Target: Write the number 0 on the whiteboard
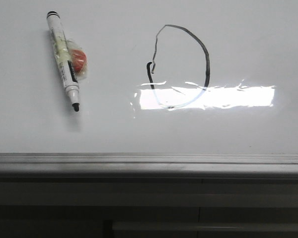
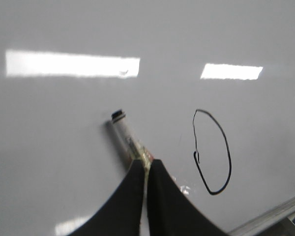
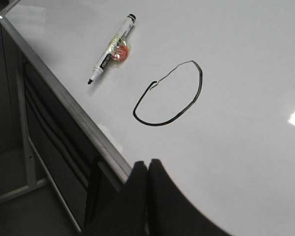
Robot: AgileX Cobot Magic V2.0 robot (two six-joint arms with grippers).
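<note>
The number 0 [image 1: 207, 62] is a thin black uneven oval drawn on the whiteboard [image 1: 114, 131], with a kink at its left side. It also shows in the left wrist view [image 2: 229, 157] and the right wrist view [image 3: 200, 81]. A white marker [image 1: 63, 59] with a black tip lies flat on the board to the left of the 0, with no gripper on it. My left gripper [image 2: 146, 164] is shut and empty, held above the marker [image 2: 125, 135]. My right gripper [image 3: 147, 164] is shut and empty over the board's front edge, apart from the marker [image 3: 110, 49]. Neither gripper shows in the front view.
An orange lump [image 1: 78, 59] is taped to the marker's barrel. A bright rectangular light glare [image 1: 223, 96] crosses the bottom of the 0. The board's grey metal edge strip [image 1: 149, 161] runs along the front, with a dark frame [image 1: 149, 208] below it.
</note>
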